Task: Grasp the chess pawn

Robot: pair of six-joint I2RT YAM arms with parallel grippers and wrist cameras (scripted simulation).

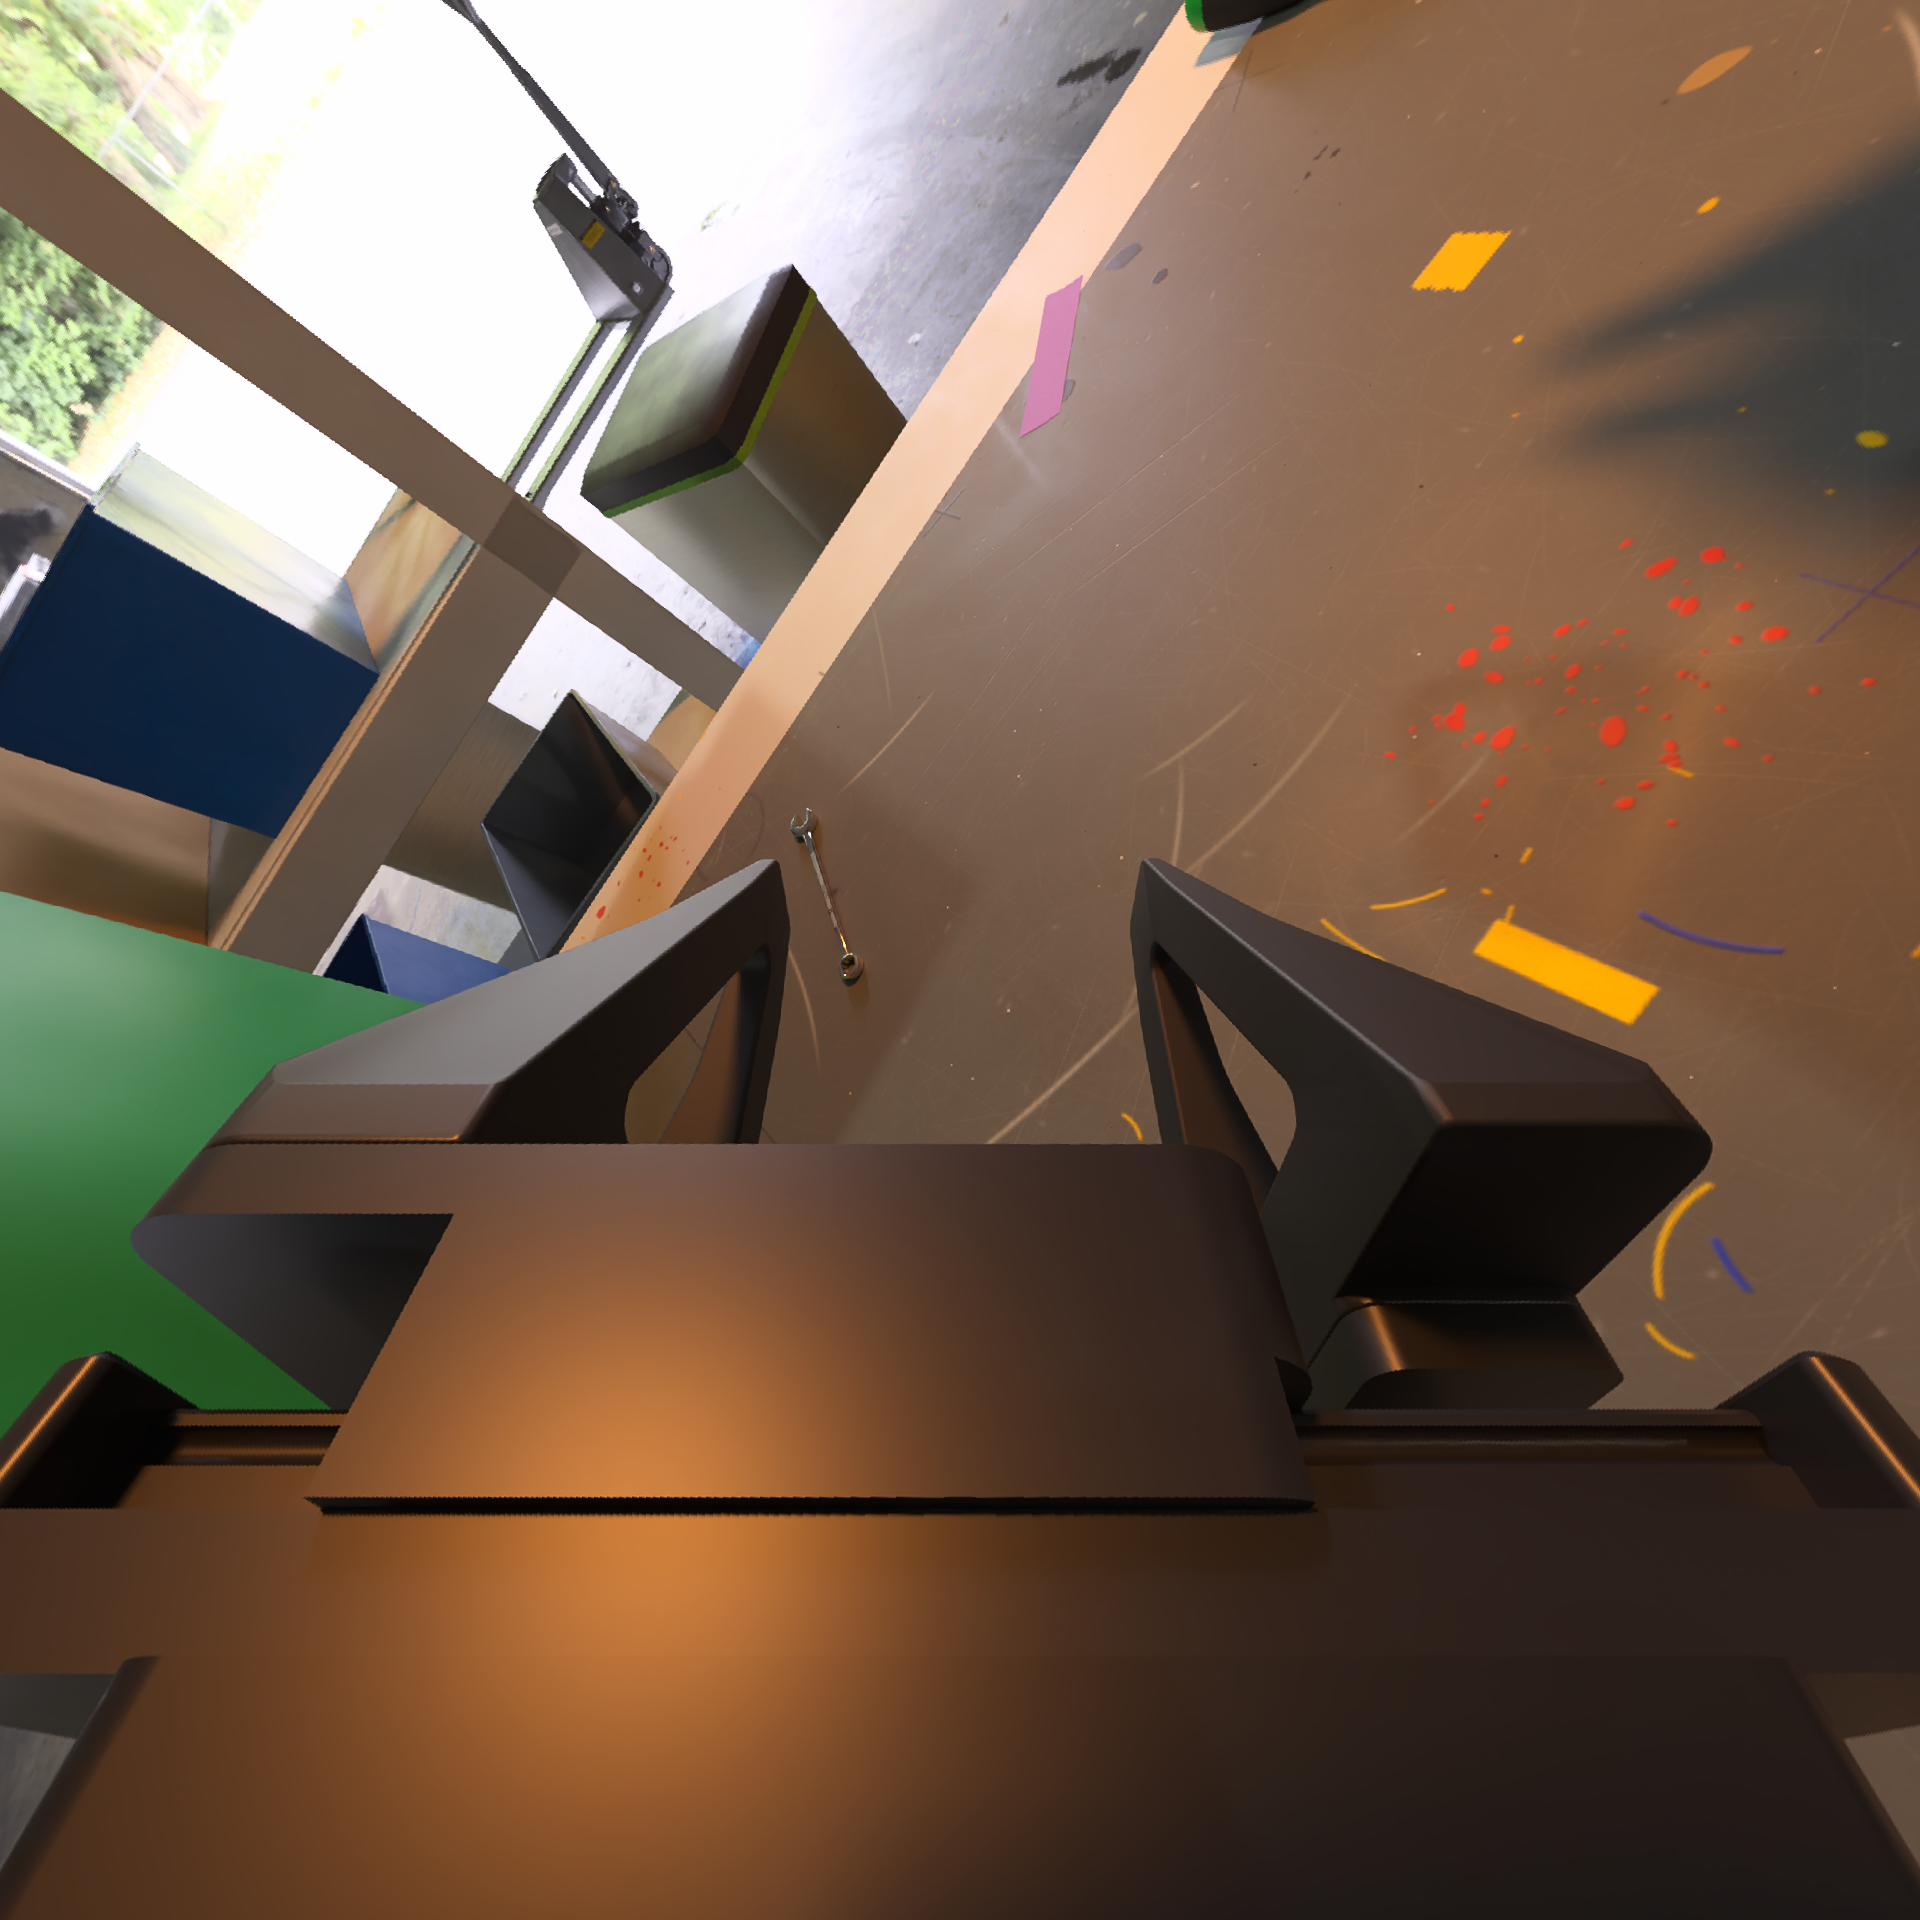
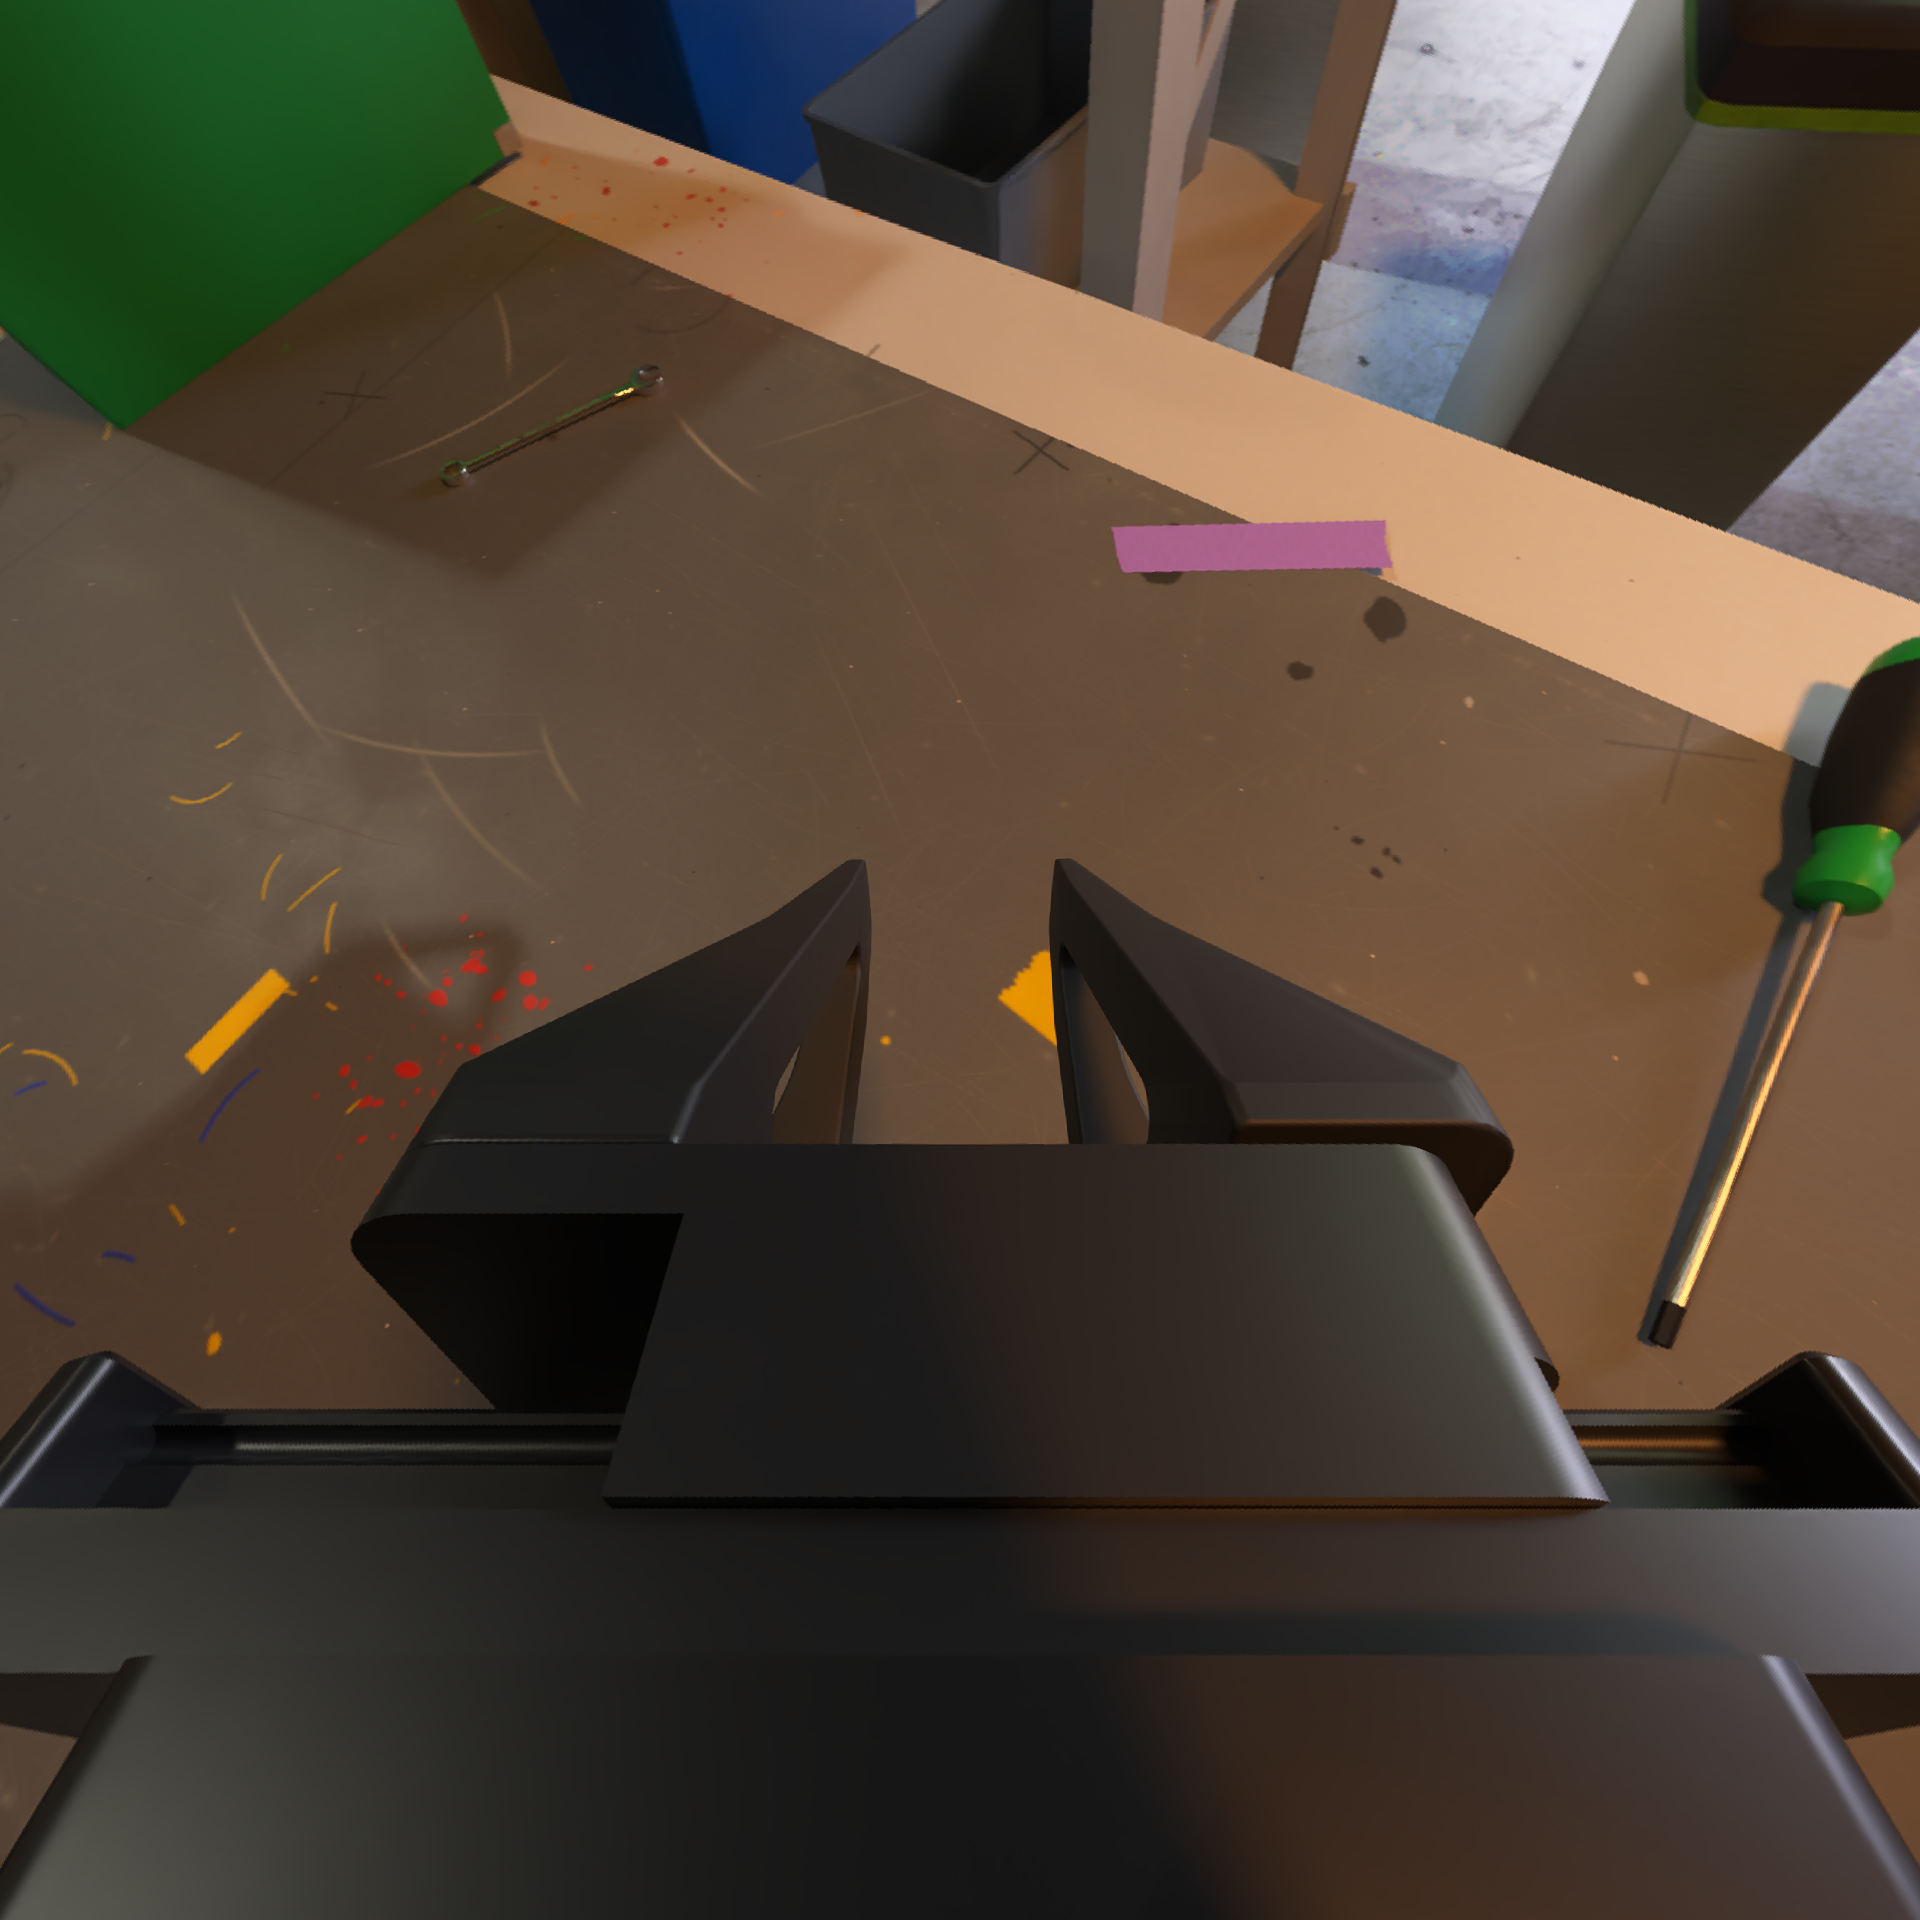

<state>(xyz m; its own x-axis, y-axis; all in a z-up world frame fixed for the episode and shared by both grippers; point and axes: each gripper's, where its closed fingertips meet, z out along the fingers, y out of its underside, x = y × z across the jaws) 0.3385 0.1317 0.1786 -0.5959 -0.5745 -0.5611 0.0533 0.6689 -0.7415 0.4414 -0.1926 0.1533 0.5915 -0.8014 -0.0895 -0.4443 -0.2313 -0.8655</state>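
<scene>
No chess pawn shows in either view. My left gripper is open, with a wide gap between its dark fingers, and holds nothing above the scratched brown tabletop. My right gripper is also open, with a narrower gap and nothing between its fingers, above the same tabletop. A small silver wrench lies just beyond the left gripper's left finger; it also shows in the right wrist view far to the upper left.
A green-handled screwdriver lies at the right. A green panel stands at the table's left corner and shows in the left wrist view. A pink tape strip lies near the table's pale far edge. Bins stand on the floor beyond.
</scene>
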